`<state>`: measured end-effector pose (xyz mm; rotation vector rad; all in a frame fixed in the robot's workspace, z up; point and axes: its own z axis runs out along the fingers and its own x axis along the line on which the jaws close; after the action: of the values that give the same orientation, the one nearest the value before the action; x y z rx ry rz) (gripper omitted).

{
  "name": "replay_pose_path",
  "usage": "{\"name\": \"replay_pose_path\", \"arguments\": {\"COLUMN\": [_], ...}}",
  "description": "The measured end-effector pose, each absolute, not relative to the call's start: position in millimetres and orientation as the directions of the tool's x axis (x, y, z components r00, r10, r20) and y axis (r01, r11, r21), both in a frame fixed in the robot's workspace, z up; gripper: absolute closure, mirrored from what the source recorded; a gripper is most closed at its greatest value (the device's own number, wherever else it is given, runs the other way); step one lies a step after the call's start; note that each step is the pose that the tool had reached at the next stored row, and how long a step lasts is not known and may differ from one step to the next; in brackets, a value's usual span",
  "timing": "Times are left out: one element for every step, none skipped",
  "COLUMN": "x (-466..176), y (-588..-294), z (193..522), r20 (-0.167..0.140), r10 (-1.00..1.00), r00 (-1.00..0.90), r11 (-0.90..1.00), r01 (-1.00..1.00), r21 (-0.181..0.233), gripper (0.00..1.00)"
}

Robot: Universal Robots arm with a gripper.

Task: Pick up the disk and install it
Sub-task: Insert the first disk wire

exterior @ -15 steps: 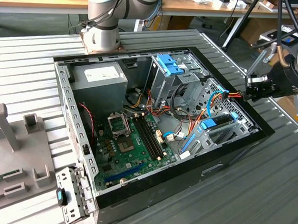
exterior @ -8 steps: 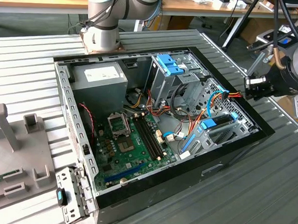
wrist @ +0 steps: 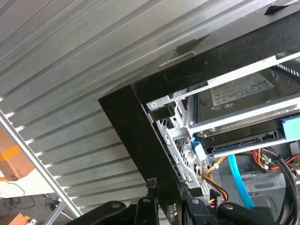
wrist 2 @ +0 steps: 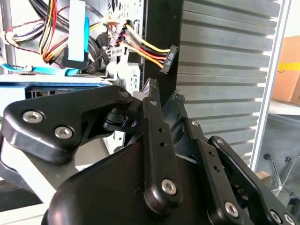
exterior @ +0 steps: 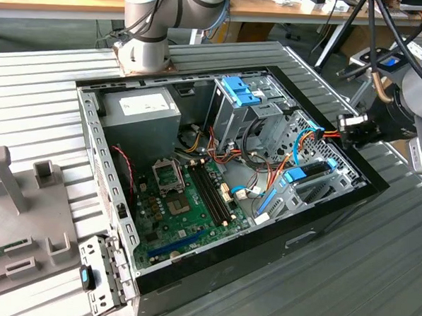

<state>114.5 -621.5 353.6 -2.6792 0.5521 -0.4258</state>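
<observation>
Ribbed metal bench (exterior: 374, 280) carries one open computer case (exterior: 212, 269), its one disk (exterior: 314, 170) seated in the drive bay (exterior: 331, 187) at the exterior view's right. One tool (wrist 2: 164, 93) hangs beside, tips nearly together, empty.

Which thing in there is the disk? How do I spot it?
Find the open computer case on the ribbed metal table. In its corner at the exterior view's right sits a metal drive cage. The disk is the flat dark slab inside it with bright blue side rails, not the thin blue cable.
</observation>
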Motion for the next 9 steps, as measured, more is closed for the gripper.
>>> {"name": "replay_pose_path", "arguments": {"x": [114.5, 114.1, 114.1, 114.1, 114.1, 114.1, 114.1, 114.1, 114.5], "y": [-619.4, -614.3, -611.5, -609.9, -608.4, -607.0, -603.0, -597.9, -593.0], "z": [353.2, 353.1, 353.0, 353.0, 353.0, 353.1, 353.0, 353.0, 353.0], "r20": [0.216, 0.219, 0.222, 0.226, 0.231, 0.235, 0.242, 0.245, 0.247], "r10": [-0.428, -0.427, -0.425, -0.423, -0.420, -0.418, -0.414, -0.412, -0.411], "r00": [0.878, 0.878, 0.878, 0.878, 0.878, 0.878, 0.878, 0.878, 0.878], "r11": [-0.856, -0.858, -0.861, -0.865, -0.869, -0.874, -0.879, -0.882, -0.884], "r01": [-0.316, -0.317, -0.317, -0.317, -0.317, -0.317, -0.317, -0.317, -0.317], "r21": [-0.409, -0.404, -0.398, -0.390, -0.379, -0.370, -0.356, -0.349, -0.345], "gripper": [0.71, 0.71, 0.71, 0.71, 0.71, 0.71, 0.71, 0.71, 0.71]}}
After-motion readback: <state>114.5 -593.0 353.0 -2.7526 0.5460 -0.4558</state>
